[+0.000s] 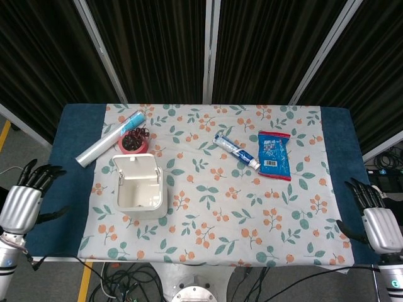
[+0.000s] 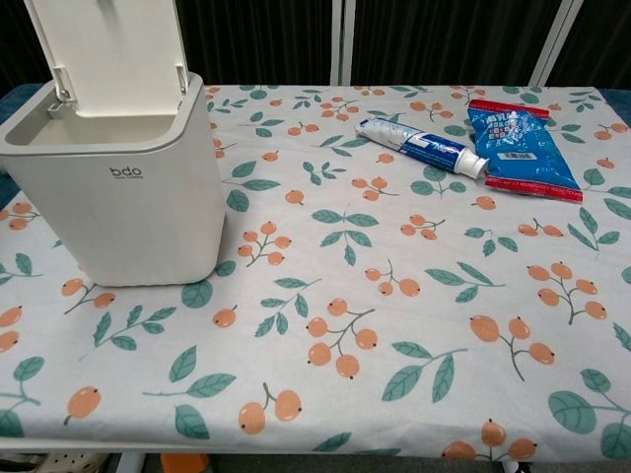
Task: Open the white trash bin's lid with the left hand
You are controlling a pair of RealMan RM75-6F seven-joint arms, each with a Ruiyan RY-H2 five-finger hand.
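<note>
The white trash bin [image 1: 140,195] [image 2: 118,187] stands on the left part of the floral tablecloth. Its lid [image 1: 134,167] [image 2: 104,44] is swung up and stands upright at the back, and the inside looks empty. My left hand [image 1: 22,200] hangs off the table's left edge, well clear of the bin, fingers spread and holding nothing. My right hand [image 1: 375,221] rests past the table's right front corner, fingers apart and empty. Neither hand shows in the chest view.
A dark plant in a red pot and a rolled blue-white tube [image 1: 110,138] lie behind the bin. A toothpaste tube [image 1: 236,150] [image 2: 419,148] and a blue snack packet [image 1: 274,155] [image 2: 523,150] lie at the back right.
</note>
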